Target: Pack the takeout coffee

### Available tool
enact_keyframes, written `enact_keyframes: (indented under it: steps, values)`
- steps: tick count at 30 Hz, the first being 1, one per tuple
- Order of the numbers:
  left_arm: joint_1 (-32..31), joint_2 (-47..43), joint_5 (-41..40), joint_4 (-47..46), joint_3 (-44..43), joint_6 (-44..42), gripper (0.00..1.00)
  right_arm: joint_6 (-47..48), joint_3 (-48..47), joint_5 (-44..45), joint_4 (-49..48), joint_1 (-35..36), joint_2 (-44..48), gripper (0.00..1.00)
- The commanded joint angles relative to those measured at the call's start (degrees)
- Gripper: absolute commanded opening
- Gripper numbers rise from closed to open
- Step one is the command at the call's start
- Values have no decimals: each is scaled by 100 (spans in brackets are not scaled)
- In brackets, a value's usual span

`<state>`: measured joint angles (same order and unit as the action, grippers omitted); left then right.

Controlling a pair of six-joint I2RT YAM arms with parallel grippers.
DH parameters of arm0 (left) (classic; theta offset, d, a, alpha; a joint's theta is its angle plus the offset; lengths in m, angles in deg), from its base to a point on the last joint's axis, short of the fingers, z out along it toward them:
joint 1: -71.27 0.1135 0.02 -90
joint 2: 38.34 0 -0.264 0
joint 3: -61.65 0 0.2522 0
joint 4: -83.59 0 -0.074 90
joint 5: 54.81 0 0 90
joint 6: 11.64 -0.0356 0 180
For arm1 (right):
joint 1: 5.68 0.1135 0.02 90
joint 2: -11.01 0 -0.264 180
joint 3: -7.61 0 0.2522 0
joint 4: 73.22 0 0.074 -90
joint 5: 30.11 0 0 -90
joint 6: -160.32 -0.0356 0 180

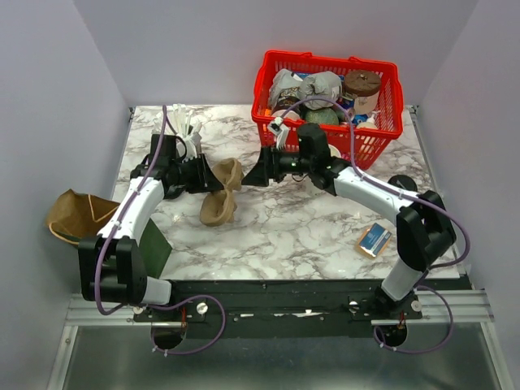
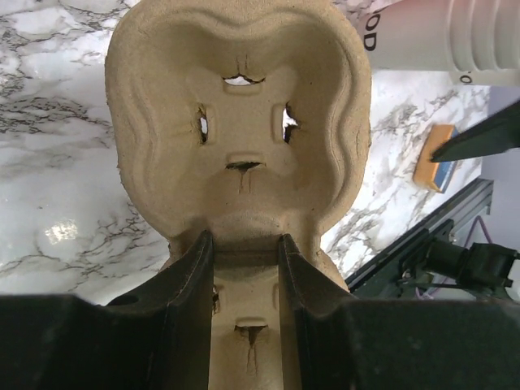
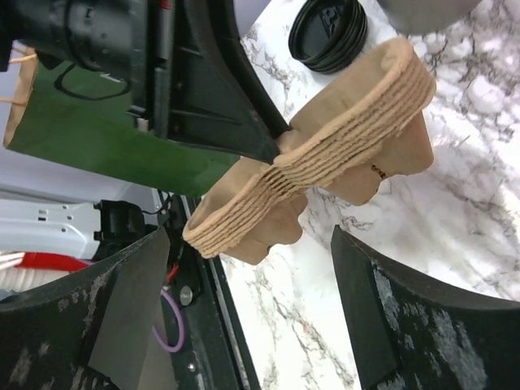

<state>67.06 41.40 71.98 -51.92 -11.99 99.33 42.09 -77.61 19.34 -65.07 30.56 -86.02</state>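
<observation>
Roughly at the middle of the marble table [image 1: 309, 227], the left gripper [image 1: 210, 176] is clamped on a stack of pulp cup carriers [image 1: 223, 193]. Its two dark fingers [image 2: 191, 284] pinch the narrow waist between two cup wells. From the left wrist camera the top carrier faces the lens, showing one full well with small slits cut around its centre. The right wrist camera sees the same stack edge-on, its layered rims running on a slant with the wells bulging underneath. Whether the stack touches the marble or hangs just above it cannot be told. The right gripper [image 1: 250, 176] sits just beside the stack on the opposite side and points at it. Its jaws are spread wide and hold nothing, and the carriers lie beyond the gap between them. A white cup [image 2: 439, 36] lies on its side near the carriers. A pile of black lids [image 3: 329, 32] rests on the marble further off. A green bag [image 3: 97, 150] stands at the table's near left edge, and its brown inside shows at the open top. A red basket [image 1: 382, 138] full of mixed items is at the far right corner. A small orange and blue box [image 1: 374, 239] lies near the right arm's base.
</observation>
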Motion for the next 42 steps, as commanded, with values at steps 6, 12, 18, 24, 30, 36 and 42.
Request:
enact_keyframes:
  steps: [6, 12, 18, 24, 30, 36, 42]
  values:
    - [60, -258, 627, -312, -24, 285, 0, -411, -315, -233, 77, 137, -720, 89]
    - [113, -205, 706, -330, -77, 328, 0, -605, -316, -427, -168, 181, -879, 91]
    - [122, -205, 706, -374, -59, 381, 0, -719, -333, -541, -327, 225, -958, 93]
    - [148, -214, 732, -365, -59, 460, 0, -965, -359, -111, -336, 225, -975, 92]
    - [166, -231, 820, -365, -33, 469, 0, -1088, -570, 127, -213, 216, -1133, 91]
    - [175, -275, 882, -365, -15, 478, 0, -1246, -764, 223, -99, 216, -1309, 89]
    - [183, -310, 917, -356, -15, 504, 0, -1238, -852, 294, 7, 216, -1388, 89]
